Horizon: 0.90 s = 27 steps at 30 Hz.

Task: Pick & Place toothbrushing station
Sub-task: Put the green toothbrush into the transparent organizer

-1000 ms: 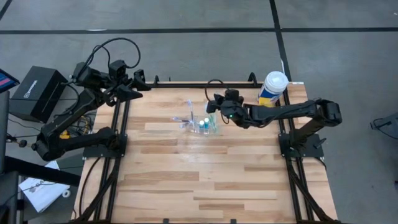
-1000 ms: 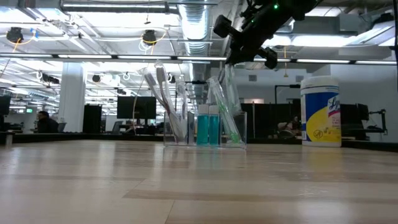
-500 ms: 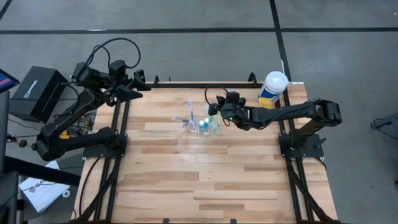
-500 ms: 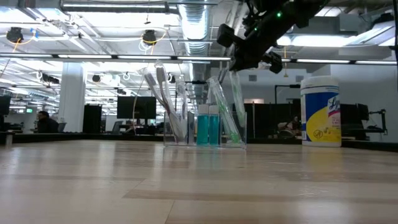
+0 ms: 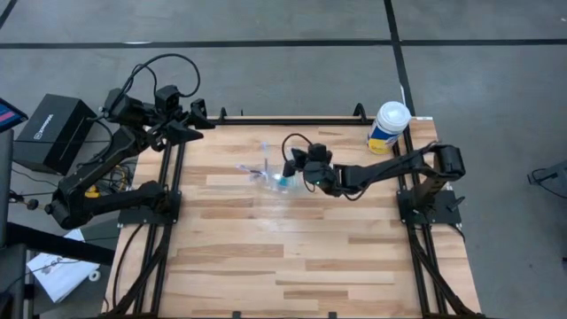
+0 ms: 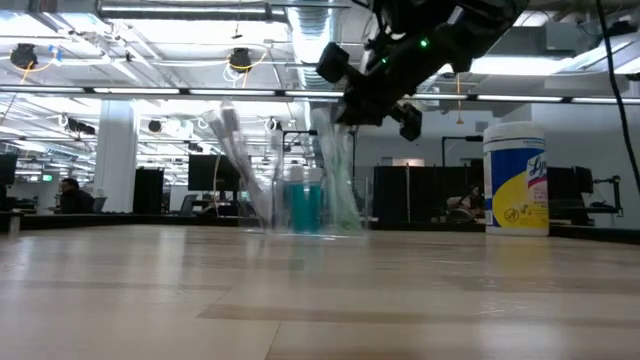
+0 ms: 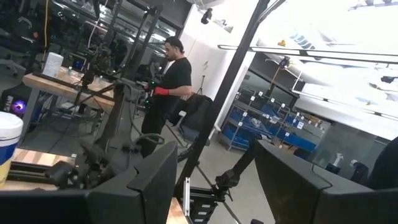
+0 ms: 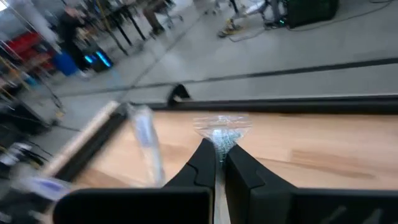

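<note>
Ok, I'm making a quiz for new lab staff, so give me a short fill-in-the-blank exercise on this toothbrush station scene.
1. The right gripper, shut, is at the clear cup of toothbrushes, while the ____ gripper waits open at the table's far corner.
2. The tubes in the cup are ____ in colour.
3. The canister stands at the table's far ____ corner.

Missing words: left; blue; right
</note>
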Motion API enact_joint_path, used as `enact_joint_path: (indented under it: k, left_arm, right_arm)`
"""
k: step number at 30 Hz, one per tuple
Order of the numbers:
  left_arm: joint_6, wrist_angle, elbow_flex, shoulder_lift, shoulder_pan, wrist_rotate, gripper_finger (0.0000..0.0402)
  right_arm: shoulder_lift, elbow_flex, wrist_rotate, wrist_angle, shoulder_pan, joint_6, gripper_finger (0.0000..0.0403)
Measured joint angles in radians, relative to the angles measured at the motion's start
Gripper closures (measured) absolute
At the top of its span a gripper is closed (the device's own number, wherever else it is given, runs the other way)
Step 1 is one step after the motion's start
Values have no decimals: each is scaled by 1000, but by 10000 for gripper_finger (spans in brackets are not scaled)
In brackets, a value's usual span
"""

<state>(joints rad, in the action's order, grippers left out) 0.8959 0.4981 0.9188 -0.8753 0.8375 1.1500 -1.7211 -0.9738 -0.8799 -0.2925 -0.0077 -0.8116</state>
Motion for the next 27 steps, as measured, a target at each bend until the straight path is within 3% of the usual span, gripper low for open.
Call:
enact_joint_path:
  k: [3,10,15,20,27]
  left_arm:
    - [0,0,0,0,0,0,193]
    - [-1,0,0,0,0,0,193]
    - [-1,0,0,0,0,0,193]
    - [-1,0,0,0,0,0,193]
    - [-1,0,0,-7,0,0,193]
  right_arm:
    - [-8,-11,-3,-20,4,8,387]
    - [41,-11,26,11,-4,29,278]
    - [60,-13,44,22,-2,50,224]
    - [68,-10,45,17,3,53,198]
    - [68,-16,58,16,15,70,193]
